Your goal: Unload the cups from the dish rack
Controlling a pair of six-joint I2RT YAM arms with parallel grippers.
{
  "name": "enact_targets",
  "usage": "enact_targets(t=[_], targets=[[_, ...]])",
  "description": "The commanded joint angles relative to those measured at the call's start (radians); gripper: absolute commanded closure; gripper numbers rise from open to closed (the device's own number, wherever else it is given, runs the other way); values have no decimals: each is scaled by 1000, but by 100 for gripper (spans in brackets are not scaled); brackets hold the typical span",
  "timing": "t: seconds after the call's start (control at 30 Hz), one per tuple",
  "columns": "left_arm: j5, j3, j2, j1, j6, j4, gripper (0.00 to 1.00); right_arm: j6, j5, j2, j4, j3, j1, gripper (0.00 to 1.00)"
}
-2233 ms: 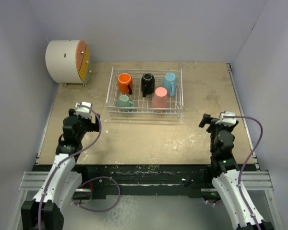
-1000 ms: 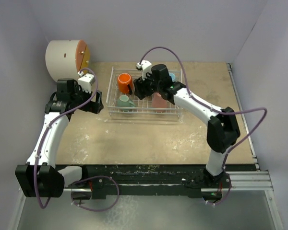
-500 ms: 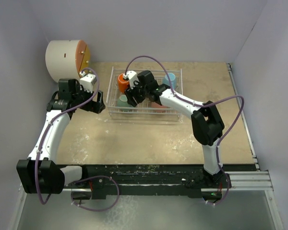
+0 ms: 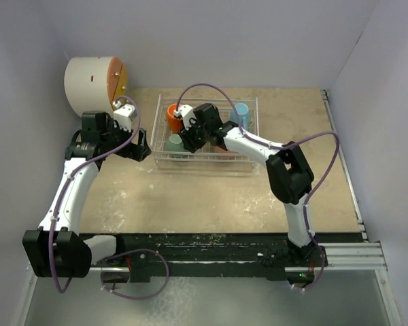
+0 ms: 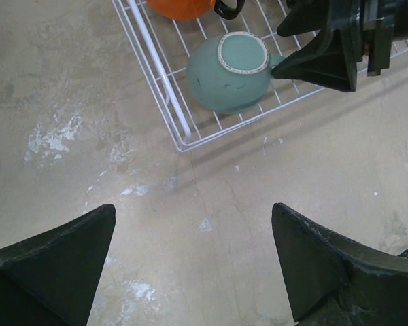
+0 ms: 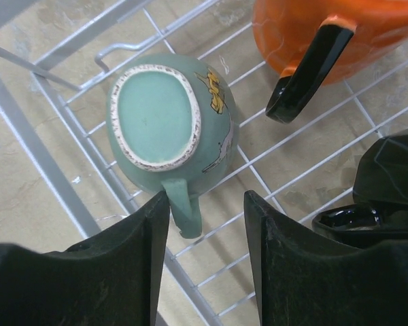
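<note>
- Right hand (image 6: pixel 205 207): fingers apart, astride the teal mug's handle (image 6: pixel 183 212), not yet clamped.
- Judgement: centre the handle between the fingers before squeezing; it sits nearer one finger.
- Teal mug (image 6: pixel 156 115) sits upside down in the rack's (image 6: pixel 40 146) near-left corner; lift straight up, clear of the orange mug (image 6: pixel 313 27).
- Left hand (image 5: pixel 194 224): wide apart, empty, over the tabletop (image 5: pixel 224 183).

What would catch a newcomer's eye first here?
The right arm stretches into the white wire dish rack at the far middle of the table. Its jaws straddle the handle of an upside-down teal-green mug beside an orange mug. A white drum with an orange-yellow face stands in the far left corner.
</note>
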Motion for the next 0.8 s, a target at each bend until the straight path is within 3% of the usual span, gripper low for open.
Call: enact_targets(t=[0.0,0.17,0.5,0.77], targets=[[33,14,-18,6,2,35,1,-31,35,22,1,31,7,50],[39,15,-22,5,-2,35,1,-27,55,41,-14,54,10,57],[77,-14,-41,5,51,34,1,15,73,-28,0,93,10,100],[135,-71,-108,5,226,120,1,107,11,-136,-30,146,10,100]])
